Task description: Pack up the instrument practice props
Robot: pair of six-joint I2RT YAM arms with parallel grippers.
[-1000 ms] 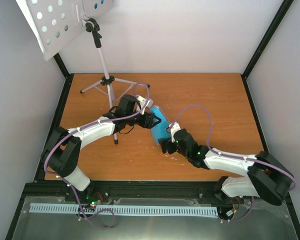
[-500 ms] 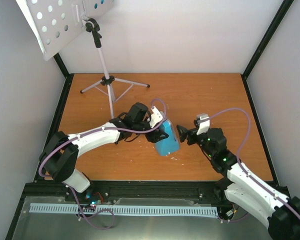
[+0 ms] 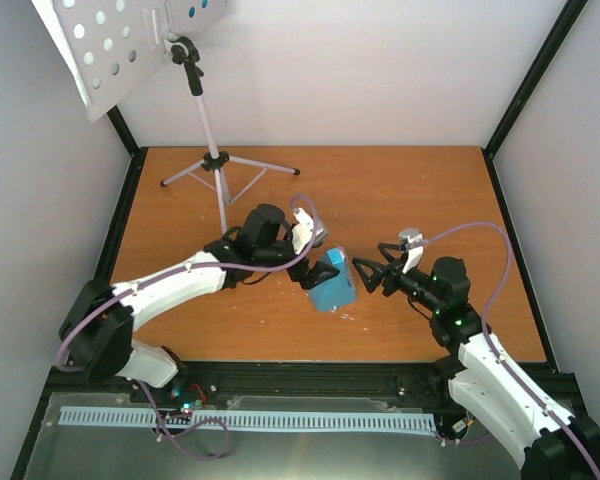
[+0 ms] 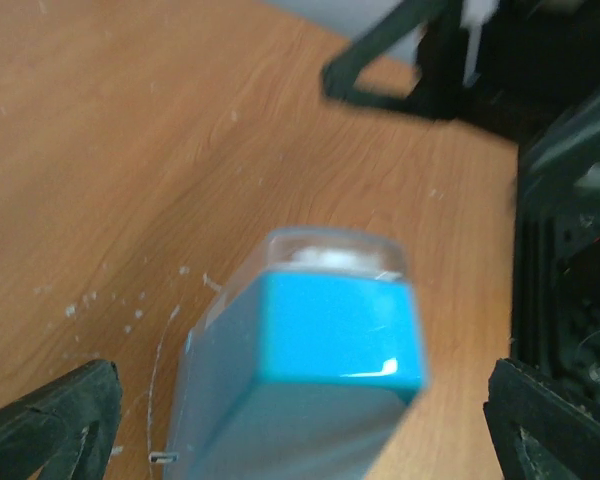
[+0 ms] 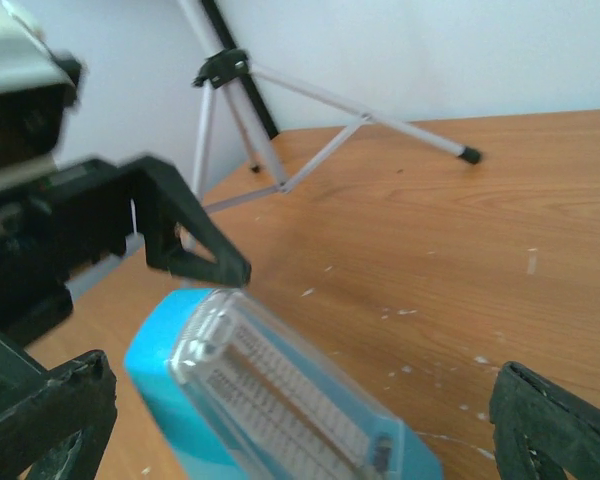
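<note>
The light-blue metronome [image 3: 332,283] stands upright on the wooden table, clear cover facing right. In the left wrist view the metronome [image 4: 320,370] stands between my left gripper's [image 4: 300,410] wide-open fingers, with a gap on each side. My left gripper [image 3: 320,268] is at its left end in the top view. My right gripper [image 3: 361,272] is open just right of it. In the right wrist view the metronome [image 5: 280,400] stands before my open right gripper [image 5: 302,385]. The white perforated music stand [image 3: 115,50] stands at the back left on its grey tripod [image 3: 220,170]. A white sheet with blue dots [image 3: 195,10] shows at its top.
Grey walls close in the table on the left, back and right, with black frame posts [image 3: 530,80] at the corners. The tripod legs [image 5: 280,130] spread over the table's back left. A black rail [image 3: 300,375] runs along the near edge.
The metronome moved right and nearer the front with my left gripper. My right arm swung out to the right, and its gripper now faces the metronome from the right.
</note>
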